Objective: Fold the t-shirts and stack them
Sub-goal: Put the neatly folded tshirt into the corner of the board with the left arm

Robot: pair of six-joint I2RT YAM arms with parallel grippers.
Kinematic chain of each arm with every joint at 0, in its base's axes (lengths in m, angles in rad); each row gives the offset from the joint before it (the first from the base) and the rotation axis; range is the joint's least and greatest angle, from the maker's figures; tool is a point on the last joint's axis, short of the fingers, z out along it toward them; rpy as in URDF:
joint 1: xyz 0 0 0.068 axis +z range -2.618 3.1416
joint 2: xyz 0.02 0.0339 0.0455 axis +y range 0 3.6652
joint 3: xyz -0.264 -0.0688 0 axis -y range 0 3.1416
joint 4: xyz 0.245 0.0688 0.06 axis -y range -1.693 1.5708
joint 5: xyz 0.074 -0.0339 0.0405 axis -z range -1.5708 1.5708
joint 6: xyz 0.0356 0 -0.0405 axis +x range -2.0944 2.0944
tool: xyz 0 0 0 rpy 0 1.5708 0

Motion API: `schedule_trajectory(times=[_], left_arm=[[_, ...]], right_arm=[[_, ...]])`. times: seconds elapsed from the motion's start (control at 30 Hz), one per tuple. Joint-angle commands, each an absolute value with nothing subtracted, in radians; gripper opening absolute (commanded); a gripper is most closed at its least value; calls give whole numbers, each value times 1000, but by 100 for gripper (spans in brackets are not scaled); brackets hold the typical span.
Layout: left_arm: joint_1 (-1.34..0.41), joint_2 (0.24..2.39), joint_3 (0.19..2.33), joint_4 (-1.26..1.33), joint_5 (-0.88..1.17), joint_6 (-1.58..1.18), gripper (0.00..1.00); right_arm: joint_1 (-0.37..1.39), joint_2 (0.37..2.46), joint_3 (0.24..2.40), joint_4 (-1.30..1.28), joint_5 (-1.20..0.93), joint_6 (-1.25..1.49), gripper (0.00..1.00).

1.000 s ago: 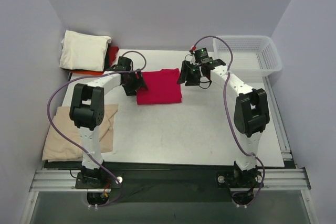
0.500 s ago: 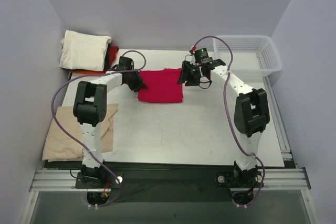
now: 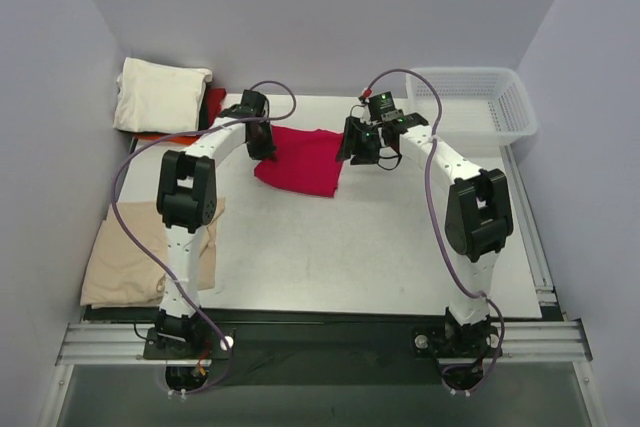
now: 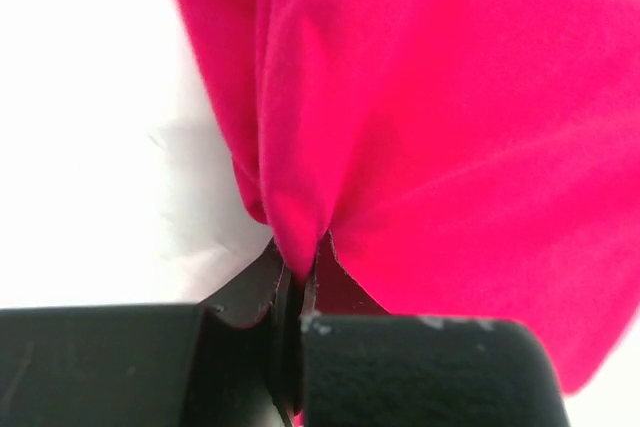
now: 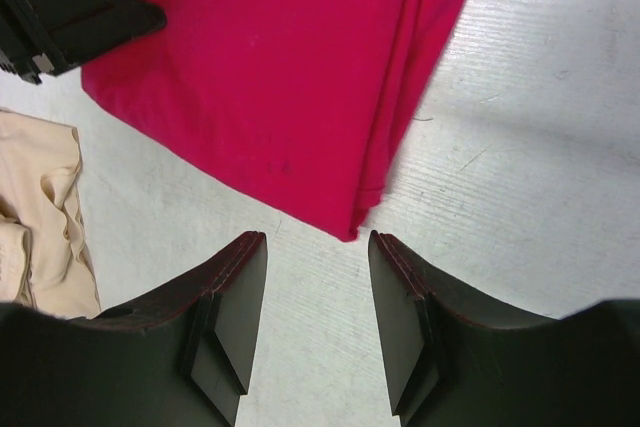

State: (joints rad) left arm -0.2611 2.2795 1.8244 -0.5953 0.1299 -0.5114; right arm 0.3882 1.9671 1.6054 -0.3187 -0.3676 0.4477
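The crimson-red t-shirt (image 3: 300, 162) lies folded at the back middle of the table. My left gripper (image 3: 262, 143) is shut on its left edge, and in the left wrist view the red cloth (image 4: 450, 117) bunches into the closed left gripper (image 4: 300, 272). My right gripper (image 3: 350, 147) stands open just off the shirt's right edge. In the right wrist view the right gripper (image 5: 318, 242) frames a corner of the red shirt (image 5: 270, 67) without touching it. A cream-white t-shirt (image 3: 160, 95) sits folded at the back left on an orange-red one (image 3: 165, 136). A tan-beige t-shirt (image 3: 120, 252) lies crumpled at the front left.
A white lattice basket (image 3: 475, 107) stands at the back right. Grey walls close in on the table at the left, back and right. The left arm's black finger (image 5: 70, 12) shows at the top left of the right wrist view, beside the tan cloth (image 5: 40, 207).
The left gripper has shut on the red shirt's left edge and moved back, pulling that edge along and skewing the shirt. The right arm has barely moved.
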Motion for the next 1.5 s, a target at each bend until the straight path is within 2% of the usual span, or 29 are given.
schedule_trajectory(times=[0.0,0.23,0.67,1.0,1.47], left_arm=[[-271,2325,1994,-781,-90,-319,0],[-272,2347,2154,-862,-264,-190,0],[-247,2375,2333,-795,-506,21,0],[-180,2384,2344,-560,-479,103,0],[-43,2424,2419,-362,-359,45,0]], right_arm=[[394,1936,1620,-333,-377,453,45],[394,1924,1628,-348,-376,449,45],[394,1896,1620,-393,-353,430,45],[394,1870,1580,-423,-336,428,45],[422,1907,1565,-462,-321,451,44]])
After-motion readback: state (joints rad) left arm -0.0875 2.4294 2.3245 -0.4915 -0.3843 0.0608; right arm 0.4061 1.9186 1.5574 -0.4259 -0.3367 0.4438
